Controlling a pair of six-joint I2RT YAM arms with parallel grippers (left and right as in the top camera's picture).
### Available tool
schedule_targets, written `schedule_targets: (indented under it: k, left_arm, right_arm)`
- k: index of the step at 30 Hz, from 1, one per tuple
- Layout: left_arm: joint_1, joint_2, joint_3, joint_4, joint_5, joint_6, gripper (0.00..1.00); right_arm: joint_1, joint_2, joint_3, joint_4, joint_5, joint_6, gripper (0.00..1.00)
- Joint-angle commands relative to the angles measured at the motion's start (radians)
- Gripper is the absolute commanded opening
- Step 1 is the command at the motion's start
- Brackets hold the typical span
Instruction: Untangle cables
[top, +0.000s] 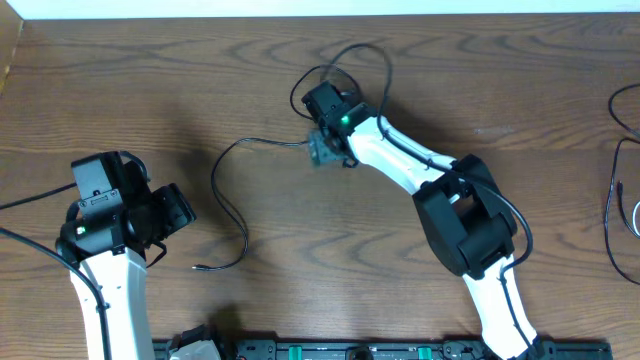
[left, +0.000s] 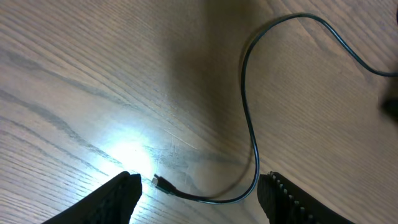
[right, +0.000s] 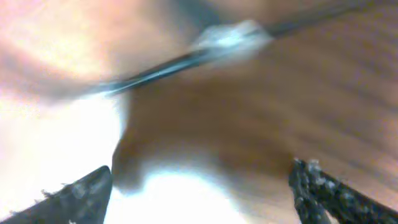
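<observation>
Two arms work over a wooden table (top: 500, 80) that carries thin black cabling. At lower left in the overhead view, the left gripper (top: 174, 211) hovers just left of the main cable (top: 214, 185), apart from it. The left wrist view shows this gripper (left: 202, 196) with its fingers (left: 121, 196) spread wide and nothing held. The cable's free plug end (left: 160, 182) lies flat on the wood between them, nearer the left finger. From that plug (top: 198, 267) the cable (left: 252, 134) bends back on itself, climbs in a broad arc and runs rightward towards the table's middle.

At the centre, the right gripper (top: 322, 152) sits low over the far end of that run. Above it the cable rises into a single open loop. The right wrist view is heavily blurred. It shows this gripper (right: 199, 186) with its fingers (right: 81, 190) set wide apart. A dark strand with a pale connector (right: 230, 37) crosses ahead of the fingers, not between them. Whether any finger touches the strand cannot be told.

At the far right edge, more dark cables (top: 609, 205) lie well apart from both arms.
</observation>
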Motion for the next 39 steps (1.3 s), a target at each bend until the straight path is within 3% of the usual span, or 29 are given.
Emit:
schedule_targets:
  k: [1, 9, 19, 25, 36, 39]
  left_arm:
    - [-0.002, 0.003, 0.005, 0.005, -0.002, 0.026, 0.66]
    - [-0.002, 0.003, 0.005, 0.016, 0.058, 0.055, 0.66]
    - [-0.002, 0.003, 0.005, 0.067, 0.058, 0.071, 0.66]
    - [-0.002, 0.003, 0.005, 0.064, 0.058, 0.072, 0.66]
    - [-0.002, 0.003, 0.005, 0.065, 0.058, 0.072, 0.66]
    - [-0.002, 0.003, 0.005, 0.065, 0.058, 0.072, 0.66]
  right_arm:
    - [0.053, 0.090, -0.058, -0.063, -0.413, -0.383, 0.99]
    - [0.188, 0.090, -0.058, -0.229, -0.412, -0.708, 0.99]
    - [0.362, 0.090, -0.058, -0.152, -0.341, -0.717, 0.99]
    - [0.388, 0.090, -0.058, -0.016, -0.347, -0.541, 0.99]
    - [0.388, 0.090, -0.058, 0.088, -0.395, -0.288, 0.99]
    - [0.388, 0.090, -0.058, 0.105, -0.395, -0.185, 0.91]
